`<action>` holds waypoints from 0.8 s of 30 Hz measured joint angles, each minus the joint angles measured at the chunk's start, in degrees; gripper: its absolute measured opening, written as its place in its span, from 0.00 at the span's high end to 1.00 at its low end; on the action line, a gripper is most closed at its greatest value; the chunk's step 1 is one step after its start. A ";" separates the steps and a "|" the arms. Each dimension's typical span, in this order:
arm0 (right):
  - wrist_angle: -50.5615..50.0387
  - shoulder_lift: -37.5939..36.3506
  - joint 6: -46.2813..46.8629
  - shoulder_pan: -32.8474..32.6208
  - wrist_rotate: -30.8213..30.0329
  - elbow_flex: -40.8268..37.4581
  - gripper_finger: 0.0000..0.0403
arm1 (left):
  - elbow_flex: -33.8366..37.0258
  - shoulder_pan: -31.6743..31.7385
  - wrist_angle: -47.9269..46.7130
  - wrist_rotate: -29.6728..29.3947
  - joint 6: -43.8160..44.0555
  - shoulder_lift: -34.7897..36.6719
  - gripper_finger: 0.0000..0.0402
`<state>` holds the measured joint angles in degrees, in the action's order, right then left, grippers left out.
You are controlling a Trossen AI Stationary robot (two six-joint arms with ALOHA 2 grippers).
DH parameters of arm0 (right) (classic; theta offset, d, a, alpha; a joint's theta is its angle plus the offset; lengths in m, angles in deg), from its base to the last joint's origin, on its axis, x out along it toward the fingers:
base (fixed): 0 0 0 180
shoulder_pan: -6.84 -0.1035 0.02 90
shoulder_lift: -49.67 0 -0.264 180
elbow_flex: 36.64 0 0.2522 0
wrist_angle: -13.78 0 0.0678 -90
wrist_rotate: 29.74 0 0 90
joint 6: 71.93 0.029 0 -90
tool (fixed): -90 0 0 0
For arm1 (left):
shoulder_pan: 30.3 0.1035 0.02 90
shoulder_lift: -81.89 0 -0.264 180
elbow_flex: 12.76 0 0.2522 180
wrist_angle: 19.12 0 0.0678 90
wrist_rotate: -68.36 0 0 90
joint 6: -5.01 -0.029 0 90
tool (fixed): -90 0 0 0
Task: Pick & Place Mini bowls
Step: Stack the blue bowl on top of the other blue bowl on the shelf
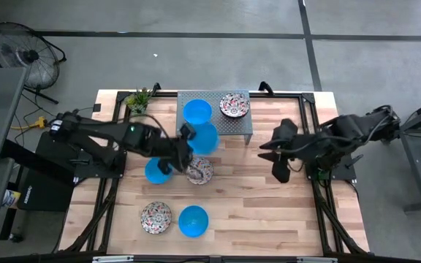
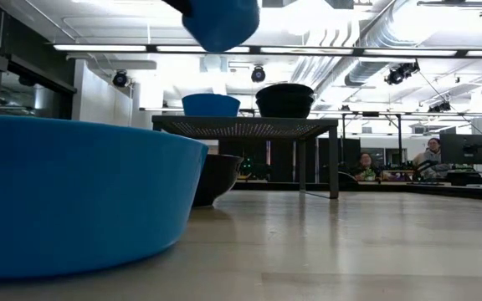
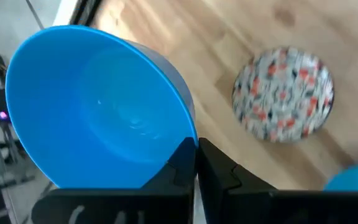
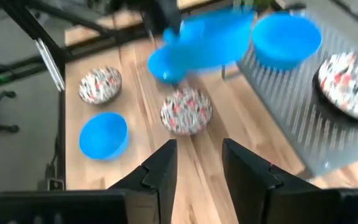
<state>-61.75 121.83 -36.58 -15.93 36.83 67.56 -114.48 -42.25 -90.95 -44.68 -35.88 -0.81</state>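
Note:
My left gripper (image 1: 188,139) is shut on a blue mini bowl (image 1: 205,139), held in the air just in front of the grey stand (image 1: 240,128). A blue bowl (image 1: 197,111) and a floral bowl (image 1: 234,104) sit on the stand. On the table lie a blue bowl (image 1: 157,171), a floral bowl (image 1: 199,170) beside it, and nearer the front a floral bowl (image 1: 156,217) and a blue bowl (image 1: 193,220). My right gripper (image 1: 280,166) hangs open over the table's right part, holding nothing. My left gripper pinches the blue bowl's rim (image 3: 190,138), one finger (image 3: 178,163) inside the bowl and the other outside its wall. The fingers come slanting down from the table's left. The bowl (image 2: 222,21) is lifted clear of the table and tilted.
A small potted plant (image 1: 139,99) stands at the far left corner beside the stand. The table's right half shows bare wood (image 1: 269,212). A fan (image 1: 22,51) stands on the floor beyond the table's left. People sit in the room behind (image 2: 432,155).

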 joint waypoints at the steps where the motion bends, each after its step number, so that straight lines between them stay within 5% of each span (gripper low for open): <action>1: -0.02 0.01 0.91 -0.23 0.18 -1.38 0.72 | -0.99 1.10 -2.02 0.27 -0.73 0.00 1.00; 8: 8.08 0.07 6.07 -1.02 4.20 -13.09 0.72 | -4.72 8.49 -13.48 2.13 -6.44 -0.04 1.00; 24: 36.07 0.07 9.25 -1.02 8.43 -31.03 0.72 | -4.57 24.86 -12.27 7.83 -18.11 -4.02 1.00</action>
<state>-25.68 121.90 -27.33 -16.96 45.26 36.53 -119.06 -17.39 -103.22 -36.86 -53.99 -4.83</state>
